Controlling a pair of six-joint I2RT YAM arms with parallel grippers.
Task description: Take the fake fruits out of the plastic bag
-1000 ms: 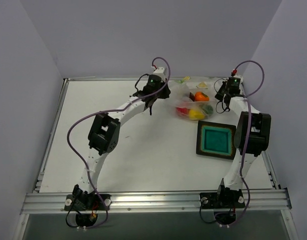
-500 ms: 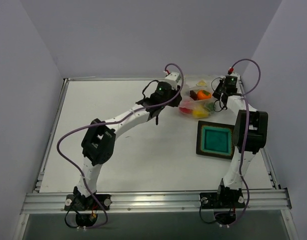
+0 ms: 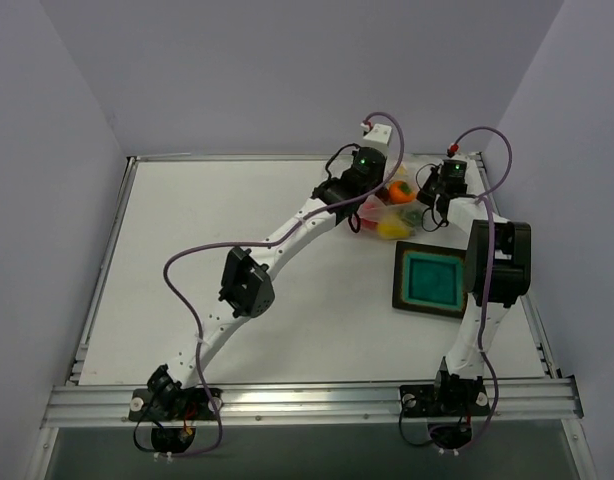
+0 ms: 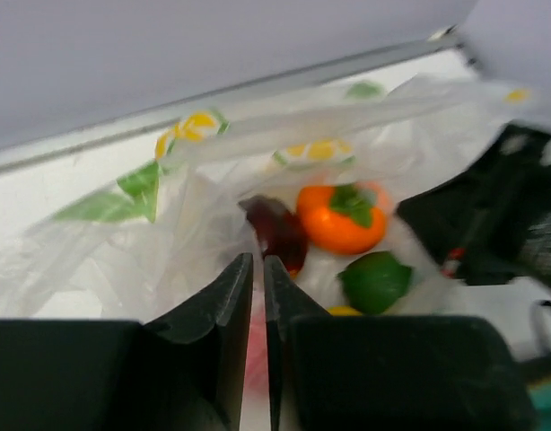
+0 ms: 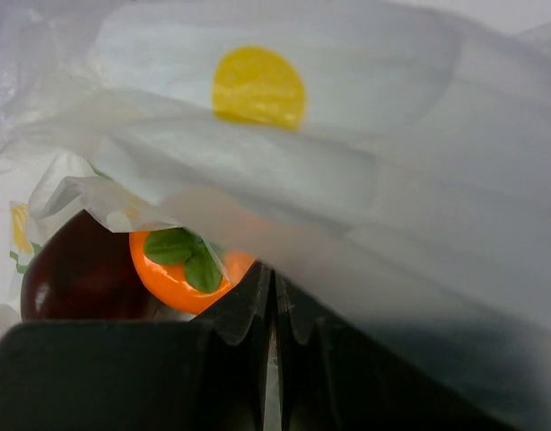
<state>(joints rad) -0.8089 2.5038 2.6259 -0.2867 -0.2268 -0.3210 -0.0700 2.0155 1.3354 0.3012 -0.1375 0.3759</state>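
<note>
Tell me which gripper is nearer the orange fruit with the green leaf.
Right. The right gripper has its tips almost against the orange fruit. The left gripper stands farther back, and the dark red fruit lies closer to its tips than the orange one does.

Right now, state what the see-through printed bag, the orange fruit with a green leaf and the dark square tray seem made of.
The see-through printed bag: thin plastic film, likely; it is wrinkled, whitish and translucent. The orange fruit with a green leaf: probably moulded plastic; it looks smooth, fairly glossy and evenly coloured. The dark square tray: unclear, perhaps plastic; it has a matt dark rim and is teal inside.
</note>
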